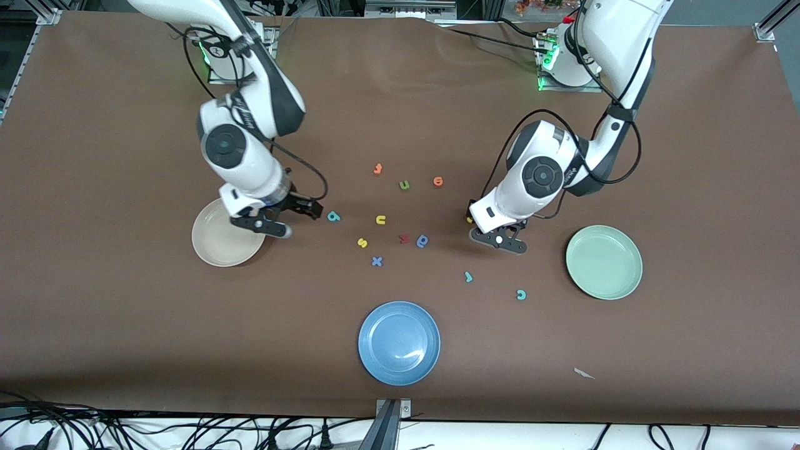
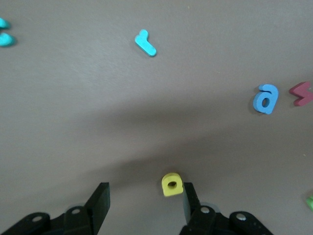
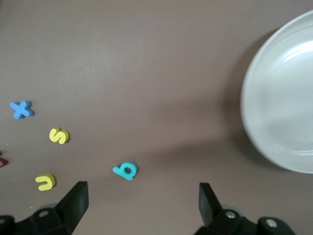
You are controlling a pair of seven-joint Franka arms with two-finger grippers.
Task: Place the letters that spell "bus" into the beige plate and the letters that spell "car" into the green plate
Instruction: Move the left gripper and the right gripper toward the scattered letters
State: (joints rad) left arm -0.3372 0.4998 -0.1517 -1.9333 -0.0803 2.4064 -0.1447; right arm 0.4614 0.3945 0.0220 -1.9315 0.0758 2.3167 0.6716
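Yellow "a" (image 2: pixel 171 184) lies below the left gripper (image 2: pixel 146 200)'s half-closed, not yet clamped jaws, green plate (image 1: pixel 604 262) next; right gripper (image 1: pixel 275 219) moves, jaws apart, beside beige plate (image 1: pixel 219 247).

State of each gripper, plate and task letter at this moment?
left gripper: fingers open above yellow "a"
right gripper: open, beside beige plate
beige plate: empty
green plate: empty
teal "b", yellow "u", yellow "s", teal "r", teal "c": on table

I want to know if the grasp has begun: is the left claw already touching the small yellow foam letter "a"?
Not yet. In the left wrist view, the yellow foam "a" only looks close to one finger of the left claw; the claw is still above it.
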